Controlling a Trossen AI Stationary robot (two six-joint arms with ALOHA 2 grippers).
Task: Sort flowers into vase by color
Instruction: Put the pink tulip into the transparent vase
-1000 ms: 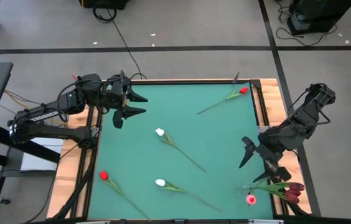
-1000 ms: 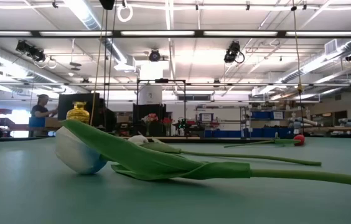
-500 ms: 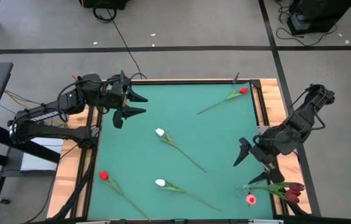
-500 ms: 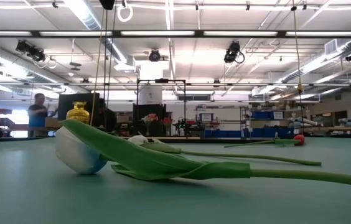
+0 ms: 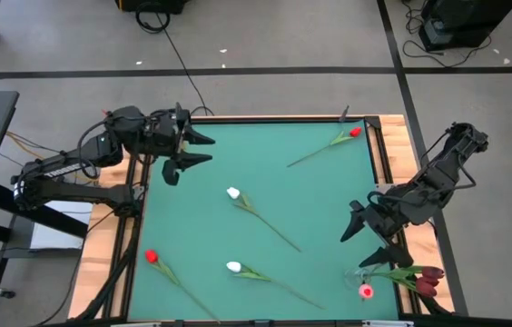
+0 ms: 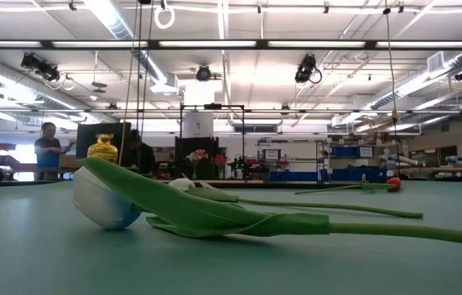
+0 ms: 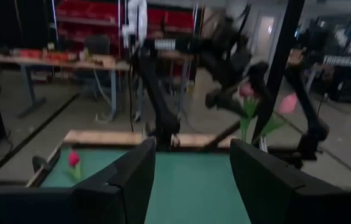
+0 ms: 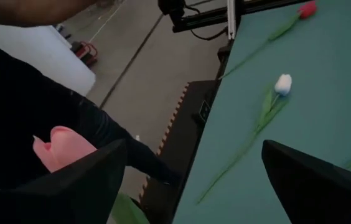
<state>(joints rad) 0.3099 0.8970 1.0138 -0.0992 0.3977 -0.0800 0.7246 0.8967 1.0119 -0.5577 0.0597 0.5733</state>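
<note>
We saw the right gripper [image 5: 371, 243] spread wide and empty above the green table [image 5: 320, 200], holding and touching nothing; just beyond its fingertips stood the pink tulip [image 5: 365, 291] with the dark maroon tulips [image 5: 430, 280]. The left gripper [image 5: 192, 151] hung open and empty, with the white tulips [image 5: 233, 193] and red tulips [image 5: 151, 257] lying well apart from it.

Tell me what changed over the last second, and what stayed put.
The right gripper, open wide, slid a little toward the table's middle and down toward the clear vase with the pink tulip; its fingers spread slightly wider. It holds nothing. The left gripper stayed open and empty at the far left corner. The two white tulips, the near red tulip and the far red tulip lie unmoved on the green mat.
</note>
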